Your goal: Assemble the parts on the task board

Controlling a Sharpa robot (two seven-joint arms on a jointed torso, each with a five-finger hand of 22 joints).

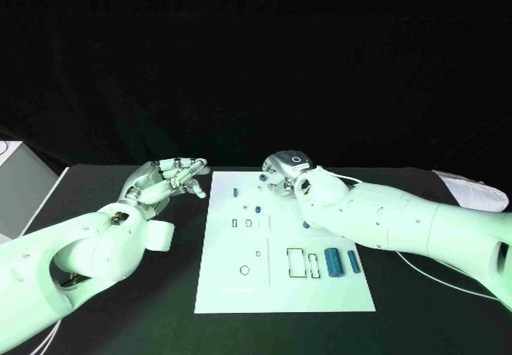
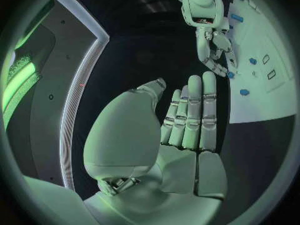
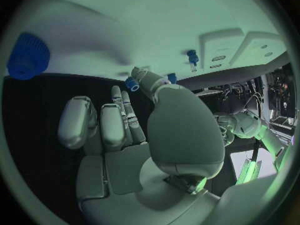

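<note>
The white task board (image 1: pixel 320 292) lies in the middle of the table. My right hand (image 1: pixel 290 171) is curled over the board's far edge; its thumb and fingertips close on a small blue part (image 3: pixel 132 82) standing there, also seen as a small blue part (image 1: pixel 261 177) beside the hand. My left hand (image 1: pixel 166 181) hovers flat and open, holding nothing, just off the board's far left corner. A small blue peg (image 1: pixel 236 192) stands near it. Two blue cylinders (image 1: pixel 333 262) lie side by side on the board's near right. Another blue piece (image 1: pixel 305 224) peeks from under my right arm.
Rectangular slots (image 1: pixel 297 263) and small holes (image 1: pixel 244 271) mark the board (image 2: pixel 262 95). A blue ribbed knob (image 3: pixel 28 56) and a blue peg (image 3: pixel 192 56) sit on the board (image 3: pixel 156 20) near my right hand (image 3: pixel 150 130). White cables (image 1: pixel 427 270) trail at the right. A white box (image 1: pixel 21 181) stands at the table's left.
</note>
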